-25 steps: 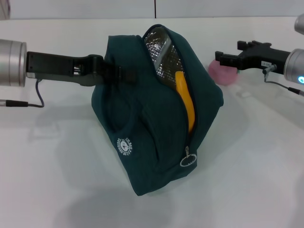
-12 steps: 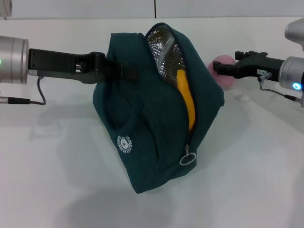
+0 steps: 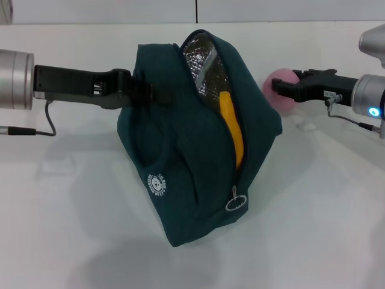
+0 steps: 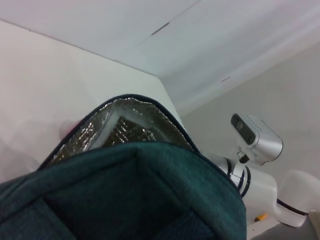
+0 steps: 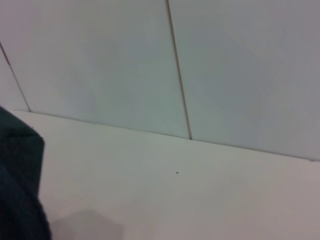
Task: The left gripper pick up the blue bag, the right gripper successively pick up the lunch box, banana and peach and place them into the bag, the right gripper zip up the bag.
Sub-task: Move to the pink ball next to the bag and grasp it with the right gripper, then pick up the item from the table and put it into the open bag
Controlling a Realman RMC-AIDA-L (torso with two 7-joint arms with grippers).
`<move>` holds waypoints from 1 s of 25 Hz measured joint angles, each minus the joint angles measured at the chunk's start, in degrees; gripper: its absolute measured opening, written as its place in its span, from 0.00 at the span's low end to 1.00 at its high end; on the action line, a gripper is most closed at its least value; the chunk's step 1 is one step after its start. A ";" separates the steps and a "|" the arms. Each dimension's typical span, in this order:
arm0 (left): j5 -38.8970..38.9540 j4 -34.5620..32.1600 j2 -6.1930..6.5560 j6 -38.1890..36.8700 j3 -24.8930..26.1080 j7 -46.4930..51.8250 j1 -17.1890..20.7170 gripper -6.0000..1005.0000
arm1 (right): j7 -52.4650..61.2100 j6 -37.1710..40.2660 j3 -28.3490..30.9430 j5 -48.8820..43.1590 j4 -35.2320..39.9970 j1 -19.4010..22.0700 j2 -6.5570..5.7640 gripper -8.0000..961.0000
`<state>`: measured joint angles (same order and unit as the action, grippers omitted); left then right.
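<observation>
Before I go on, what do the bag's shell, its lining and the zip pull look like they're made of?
The blue bag has a shell that looks like matte woven fabric: soft folds, no shine. The lining looks like silver foil, crinkled and reflective with a quilted grid. The zip pull looks like a thin, pale metal ring, though coated plastic can't be ruled out.

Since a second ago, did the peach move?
No. The peach sits in the same place in the head view, up from the bag's right corner, with the right gripper at it.
</observation>
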<state>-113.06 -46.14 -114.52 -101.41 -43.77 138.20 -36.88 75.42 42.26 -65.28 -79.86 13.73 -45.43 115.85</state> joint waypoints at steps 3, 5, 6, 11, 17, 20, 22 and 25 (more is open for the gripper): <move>0.02 0.87 0.23 -0.01 0.00 -0.14 0.05 0.07 | 0.00 -0.20 -0.01 0.25 0.22 0.29 -0.01 0.59; 0.09 1.08 0.39 -0.01 0.00 -0.14 0.08 0.07 | 0.00 -0.12 0.11 0.32 0.26 0.49 -0.01 0.52; 0.11 1.11 0.41 -0.02 0.00 -0.16 0.12 0.07 | 0.00 -0.04 0.19 0.35 0.29 0.59 -0.01 0.49; 0.15 1.14 0.43 -0.02 0.00 -0.36 0.40 0.07 | 0.23 0.35 0.40 0.51 0.40 0.70 -0.02 0.36; 0.12 1.14 0.44 -0.19 0.00 -0.37 0.67 0.07 | 1.51 2.87 0.47 1.81 4.44 3.91 -0.01 0.28; 0.13 1.14 0.44 -0.25 0.00 -0.38 0.89 0.07 | 1.91 5.61 0.51 4.53 8.91 7.61 -0.18 0.25; 0.15 1.14 0.44 -0.32 0.00 -0.38 1.01 0.07 | 1.93 7.24 0.52 6.56 11.09 9.55 -0.40 0.23; 0.22 1.14 0.44 -0.39 0.00 -0.38 1.26 0.07 | 1.81 10.22 0.51 8.37 13.51 11.66 -0.54 0.21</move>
<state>-112.84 -45.00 -114.08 -101.80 -43.77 137.81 -35.63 77.23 52.48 -64.77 -71.50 27.24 -33.76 115.31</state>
